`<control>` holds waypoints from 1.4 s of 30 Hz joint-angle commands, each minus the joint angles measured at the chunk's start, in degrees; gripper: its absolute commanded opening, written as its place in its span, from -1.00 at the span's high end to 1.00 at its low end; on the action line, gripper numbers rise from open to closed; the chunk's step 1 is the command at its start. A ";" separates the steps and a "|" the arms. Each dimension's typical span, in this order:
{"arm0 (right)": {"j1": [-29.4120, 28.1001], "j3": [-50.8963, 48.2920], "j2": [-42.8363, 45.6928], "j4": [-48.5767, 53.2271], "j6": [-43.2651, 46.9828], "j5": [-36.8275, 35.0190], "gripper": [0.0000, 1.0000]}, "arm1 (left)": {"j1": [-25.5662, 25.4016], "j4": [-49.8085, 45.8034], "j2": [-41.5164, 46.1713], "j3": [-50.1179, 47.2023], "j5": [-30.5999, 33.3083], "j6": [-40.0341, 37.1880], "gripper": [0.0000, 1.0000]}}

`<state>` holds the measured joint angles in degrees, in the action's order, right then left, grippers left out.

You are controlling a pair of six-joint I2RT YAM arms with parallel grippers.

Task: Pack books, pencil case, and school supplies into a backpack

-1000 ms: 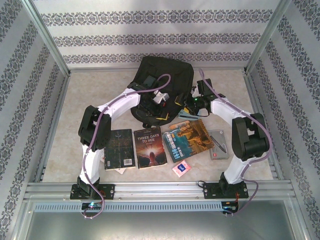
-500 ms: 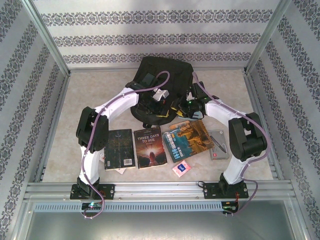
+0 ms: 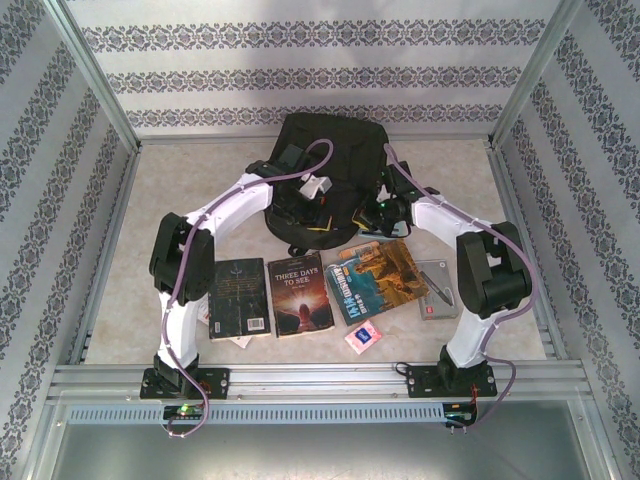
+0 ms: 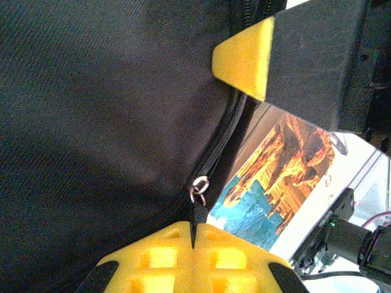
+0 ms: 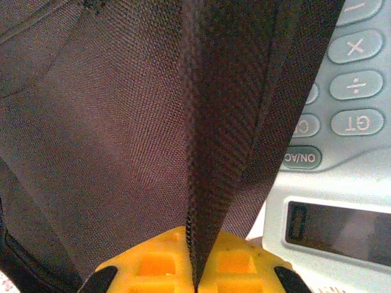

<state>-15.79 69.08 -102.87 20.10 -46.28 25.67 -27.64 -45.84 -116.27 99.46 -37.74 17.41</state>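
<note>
Beige surface (image 3: 140,200), patterned walls. Backpack (image 3: 335,150) is set at far centre. Left gripper (image 4: 193,235) and right gripper (image 5: 194,271) are each clamped on a thin fold of it. Slippage is judged likely if the folds are pulled apart. Zip ring (image 4: 199,187) is resolved at the left wrist and calculator (image 5: 342,201) at the right; neither can be made out from above.

links: left arm (image 3: 225,207) and right arm (image 3: 437,214) were white-shelled with black joints | wiring: a lilac cable (image 3: 326,150) ran along each | tips: fingers (image 4: 153,259) were yellow with square moulded recesses
</note>
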 commanded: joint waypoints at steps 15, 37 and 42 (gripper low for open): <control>3.51 9.13 -4.36 9.95 12.06 -7.35 1.00 | 8.14 1.33 9.40 -8.77 1.09 2.51 1.00; -0.68 36.00 -20.16 17.09 17.33 -0.69 0.72 | 2.75 7.43 14.60 -13.17 -1.47 6.40 1.00; 0.62 42.62 -21.21 19.29 14.64 -4.81 0.08 | 2.94 8.17 7.56 -5.33 -2.86 7.69 1.00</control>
<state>-16.14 107.94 -125.03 38.13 -29.80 23.79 -24.01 -39.59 -106.00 90.15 -38.02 23.40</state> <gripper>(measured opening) 0.417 0.056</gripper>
